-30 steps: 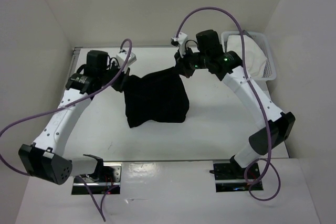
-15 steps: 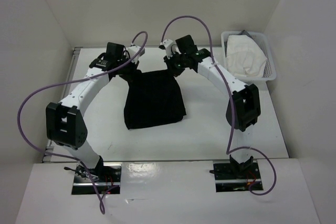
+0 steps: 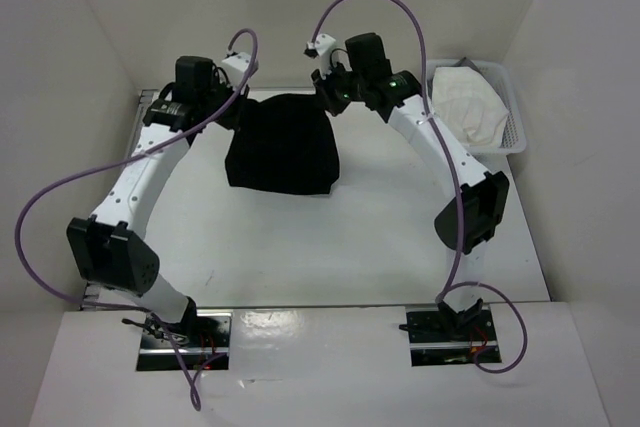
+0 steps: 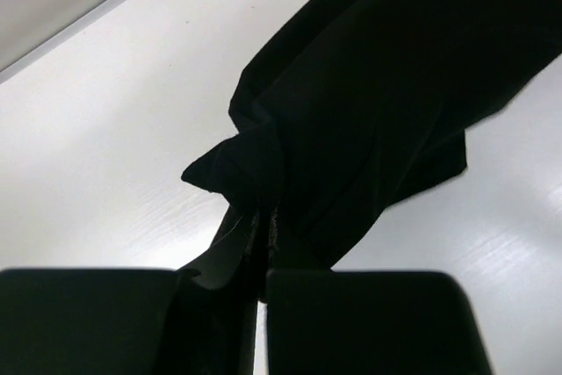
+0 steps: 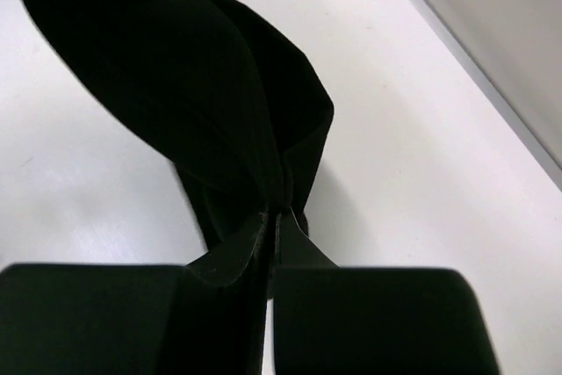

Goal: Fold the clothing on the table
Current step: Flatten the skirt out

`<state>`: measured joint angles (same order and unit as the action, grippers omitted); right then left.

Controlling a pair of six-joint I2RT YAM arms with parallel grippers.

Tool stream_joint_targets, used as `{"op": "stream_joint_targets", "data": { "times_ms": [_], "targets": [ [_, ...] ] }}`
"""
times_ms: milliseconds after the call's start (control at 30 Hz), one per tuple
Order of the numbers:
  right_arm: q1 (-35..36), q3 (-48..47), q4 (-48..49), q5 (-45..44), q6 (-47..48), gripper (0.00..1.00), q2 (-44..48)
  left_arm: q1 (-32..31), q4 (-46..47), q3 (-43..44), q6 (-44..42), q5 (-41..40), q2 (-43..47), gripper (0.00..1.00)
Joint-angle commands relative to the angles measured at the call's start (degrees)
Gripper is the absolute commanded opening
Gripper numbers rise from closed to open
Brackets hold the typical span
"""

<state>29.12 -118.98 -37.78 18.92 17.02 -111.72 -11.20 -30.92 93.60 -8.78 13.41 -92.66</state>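
The black clothing [image 3: 282, 147] hangs stretched between both grippers at the far middle of the white table [image 3: 380, 237], its lower edge near the surface. My left gripper [image 3: 236, 110] is shut on its upper left corner. My right gripper [image 3: 328, 102] is shut on its upper right corner. In the left wrist view the clothing [image 4: 378, 94] bunches out from the closed left gripper [image 4: 262, 233]. Dark folds of the clothing [image 5: 193, 85] likewise run into the closed right gripper [image 5: 274, 217] in the right wrist view.
A small white mesh basket [image 3: 512, 117] holding a white cloth [image 3: 462, 105] stands at the far right, close behind the right arm. White walls close in the table on the left, back and right. Purple cables loop above both arms.
Both grippers have carried the clothing's top edge toward the far side of the table. The cloth's lower edge has followed away from the near side, and the hanging part looks shorter.
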Motion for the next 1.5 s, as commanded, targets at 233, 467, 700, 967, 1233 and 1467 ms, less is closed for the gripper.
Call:
{"op": "stream_joint_targets", "data": {
  "times_ms": [233, 467, 700, 967, 1233, 1467],
  "targets": [
    [0.1, 7.8, -8.9, 14.9, 10.0, 0.00, 17.5, 0.0, -4.6, -6.9, -4.6, 3.5, 19.9, 0.00],
    [0.1, 11.8, -13.5, 20.4, 13.1, 0.00, 24.9, 0.5, -7.4, -13.1, -7.0, 3.6, 30.0, 0.00],
    [0.1, 14.6, -15.0, 26.2, 13.0, 0.00, 24.3, 1.5, -8.7, -21.7, -6.4, 7.8, 32.7, 0.00],
    [0.1, 18.7, -7.6, 23.2, 9.4, 0.00, 14.4, 0.9, -2.8, -27.3, -4.2, 8.0, 22.2, 0.00],
    [-2.3, 12.2, 0.9, 14.3, 4.7, 0.00, -1.6, 0.9, 2.2, -14.2, -3.0, 3.8, 2.0, 0.00],
    [-4.8, 3.8, 4.6, 11.1, 1.2, 0.00, -11.4, 2.1, 4.5, -1.2, -1.8, 3.2, -13.4, 0.00]
  ]
}}
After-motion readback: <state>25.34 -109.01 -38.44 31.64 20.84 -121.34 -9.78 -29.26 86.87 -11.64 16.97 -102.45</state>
